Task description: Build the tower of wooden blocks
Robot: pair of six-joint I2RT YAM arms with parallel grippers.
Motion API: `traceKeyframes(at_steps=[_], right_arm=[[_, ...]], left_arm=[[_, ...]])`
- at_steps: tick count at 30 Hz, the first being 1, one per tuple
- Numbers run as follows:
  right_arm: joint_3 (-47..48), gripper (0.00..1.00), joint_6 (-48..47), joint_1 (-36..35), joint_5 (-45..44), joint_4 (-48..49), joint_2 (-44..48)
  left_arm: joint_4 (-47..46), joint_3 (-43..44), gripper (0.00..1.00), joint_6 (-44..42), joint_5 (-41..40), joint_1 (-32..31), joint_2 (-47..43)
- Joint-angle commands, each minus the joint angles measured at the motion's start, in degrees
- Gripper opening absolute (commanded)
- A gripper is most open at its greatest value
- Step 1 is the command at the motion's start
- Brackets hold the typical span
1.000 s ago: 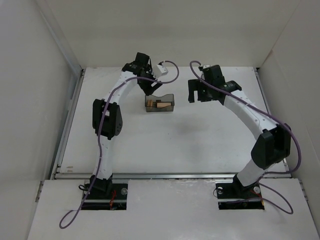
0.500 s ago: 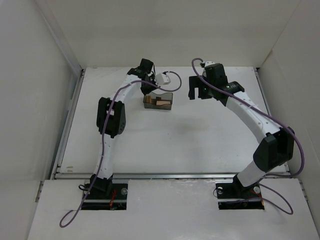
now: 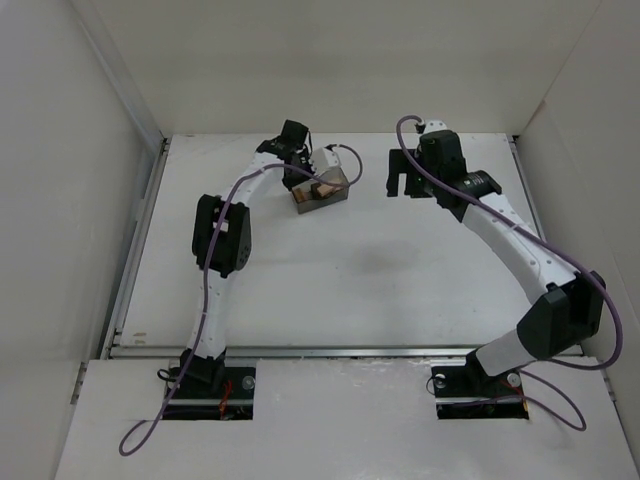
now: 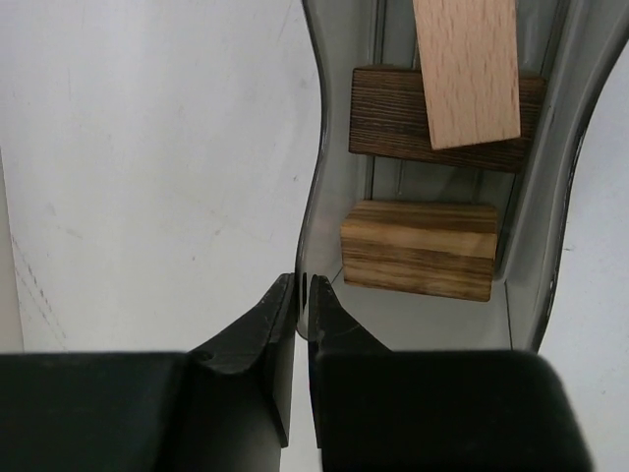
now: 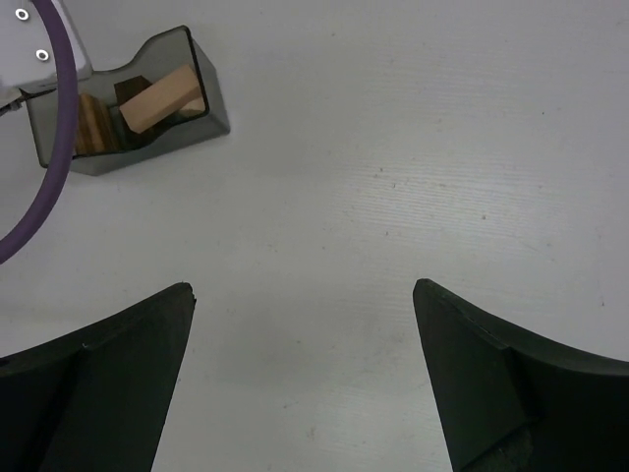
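Since a second ago, the bin (image 5: 214,106) has slid toward 12 o'clock and turned, so its long side now runs roughly from 8 to 2 o'clock in the top view. The right arm has drawn off toward 1 o'clock.

Your counter (image 3: 400,290) is a matte white board. The bin sits at its 11 o'clock: smoky translucent plastic with thin, glossy, slightly wavy walls. I cannot tell whether its base has left the counter.

The left gripper (image 4: 303,295) is pinched tight on one of those thin walls, one finger inside and one outside. The right gripper (image 5: 303,288) hangs spread wide with nothing in it, the bin at its 9 o'clock.

No tower stands yet. The wood blocks all lie inside the bin: a smooth pale block (image 4: 467,69) resting across a dark block (image 4: 388,113), and a striped block (image 4: 418,246) just beside them at 8 o'clock.

The step looks like emptying the bin. Tip it slowly and low, mouth toward 5 o'clock, so the square-edged blocks slide out and don't bounce. The wall flexes, so keep your pinch deep.
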State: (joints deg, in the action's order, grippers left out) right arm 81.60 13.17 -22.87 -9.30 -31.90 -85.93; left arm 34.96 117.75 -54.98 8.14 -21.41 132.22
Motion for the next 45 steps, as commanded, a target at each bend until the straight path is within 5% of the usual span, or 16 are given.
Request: traceKeyframes(at_steps=[1,8,14,18,21,23,24,28,30,37,45], right_arm=[[0.5,0.98,3.3,0.2,-2.4,3.0,2.7],[-3.6,0.98,8.2,0.2,-5.0,4.5,9.3],[-10.9,0.98,9.5,0.2,-6.6,5.8,16.8],[-13.6,0.98,9.5,0.2,-7.7,7.0,20.7],[-14.2,0.99,8.1,0.2,-8.2,7.6,22.6],[-14.7,0.99,7.4,0.2,-8.2,7.6,23.1],[-14.7,0.99,6.9,0.2,-8.2,7.6,23.1],[-14.7,0.99,6.3,0.2,-6.1,8.3,22.3],[-14.7,0.99,5.7,0.2,-3.7,9.9,21.3],[-11.3,0.99,0.8,0.2,9.5,14.8,12.6],[-9.4,0.99,-0.2,0.2,21.4,16.8,2.9]], left_arm=[[-4.4,-3.3,0.0,5.4,-8.4,-1.1,-4.9],[-31.9,-18.7,0.0,3.1,-37.0,-7.3,-13.7],[-57.3,-36.9,0.0,-8.6,-49.9,-12.8,-17.5],[-55.0,-42.5,0.0,-5.4,-53.2,-18.5,-18.7],[-44.7,-42.5,0.11,0.9,-51.5,-19.6,-20.9],[-36.3,-39.0,0.36,7.0,-49.6,-20.3,-21.7],[-33.3,-37.4,0.56,8.9,-49.1,-20.3,-21.7],[-14.9,-25.2,0.94,20.3,-42.3,-18.6,-23.7],[-6.3,-18.4,0.98,23.9,-33.4,-16.1,-24.4],[0.0,-2.0,1.0,31.2,-19.1,-7.3,-16.5],[-0.1,2.7,0.98,34.8,3.4,0.7,-6.9]])
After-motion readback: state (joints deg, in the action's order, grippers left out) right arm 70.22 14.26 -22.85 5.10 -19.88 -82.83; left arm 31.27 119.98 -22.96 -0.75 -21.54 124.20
